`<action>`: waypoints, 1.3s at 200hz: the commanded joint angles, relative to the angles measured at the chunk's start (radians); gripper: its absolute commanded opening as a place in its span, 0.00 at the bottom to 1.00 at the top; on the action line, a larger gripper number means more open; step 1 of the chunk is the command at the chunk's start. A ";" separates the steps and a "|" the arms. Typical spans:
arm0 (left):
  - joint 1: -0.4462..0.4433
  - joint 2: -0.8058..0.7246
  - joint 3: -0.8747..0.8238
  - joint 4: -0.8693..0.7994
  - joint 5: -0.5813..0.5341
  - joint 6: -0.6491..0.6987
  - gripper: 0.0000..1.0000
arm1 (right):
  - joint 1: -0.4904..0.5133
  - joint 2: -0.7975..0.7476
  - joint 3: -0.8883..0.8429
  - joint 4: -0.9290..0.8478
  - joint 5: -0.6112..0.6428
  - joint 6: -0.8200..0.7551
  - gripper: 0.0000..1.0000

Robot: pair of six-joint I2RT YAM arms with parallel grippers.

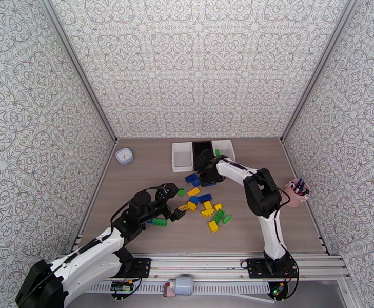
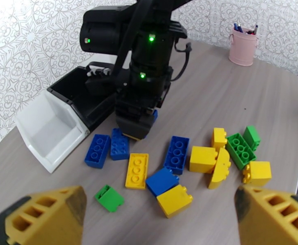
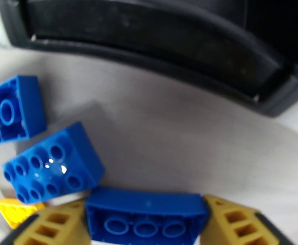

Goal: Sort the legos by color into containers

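You're close to the start of this sort, by the look of it. Nearly all the legos (image 1: 204, 201) lie loose on the surface (image 1: 135, 186) in a mixed scatter of blue, yellow and green, between the two arms and just near of the containers (image 1: 182, 167).

Those three stand in a row at the far side. The left white bin (image 2: 50, 135) looks bare inside. The black bin (image 1: 201, 148) in the middle is too dark to read. The right white bin (image 1: 229, 148) has one green brick (image 1: 217, 153) at its left edge — inside it, I think, though the overhead view doesn't settle that.

The right gripper (image 3: 146, 227) is down at the far end of the scatter, just near of the black bin. Its jaws are clamped end to end on a blue brick (image 3: 144, 207), which seems to sit at the surface or barely off it. Two other blue bricks (image 3: 52, 168) lie just left of it. The left gripper (image 2: 159, 201) hovers over the near side of the pile, jaws wide apart with nothing between them.

Almost everything is left — this blue brick needs carrying to a bin, then the other blues, all the yellows and the remaining greens. Nothing you can see fixes which colour belongs in the black bin or the left white one.
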 commanded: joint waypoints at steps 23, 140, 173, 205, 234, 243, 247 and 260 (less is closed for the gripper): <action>0.015 0.021 -0.007 0.081 -0.068 -0.025 1.00 | -0.002 -0.067 0.017 -0.036 -0.003 0.020 0.60; 0.041 0.120 0.014 0.199 -0.109 -0.067 1.00 | -0.043 0.031 0.293 0.129 0.051 0.014 0.58; 0.042 0.126 0.025 0.190 -0.125 -0.054 1.00 | -0.064 0.148 0.467 0.082 0.058 -0.010 0.66; 0.041 0.141 0.041 0.168 -0.099 -0.007 1.00 | -0.065 0.124 0.469 0.052 0.048 -0.027 0.84; 0.042 0.145 0.050 0.143 -0.061 0.035 1.00 | -0.053 -0.051 0.187 0.151 0.045 0.012 0.89; 0.043 0.145 0.049 0.140 -0.050 0.042 1.00 | -0.049 -0.101 0.095 0.175 0.043 0.036 0.90; 0.043 0.145 0.047 0.139 -0.044 0.045 1.00 | -0.045 -0.125 0.058 0.179 0.042 0.047 0.90; 0.044 0.140 0.036 0.135 -0.013 0.055 1.00 | -0.032 -0.201 -0.055 0.192 0.044 0.077 0.90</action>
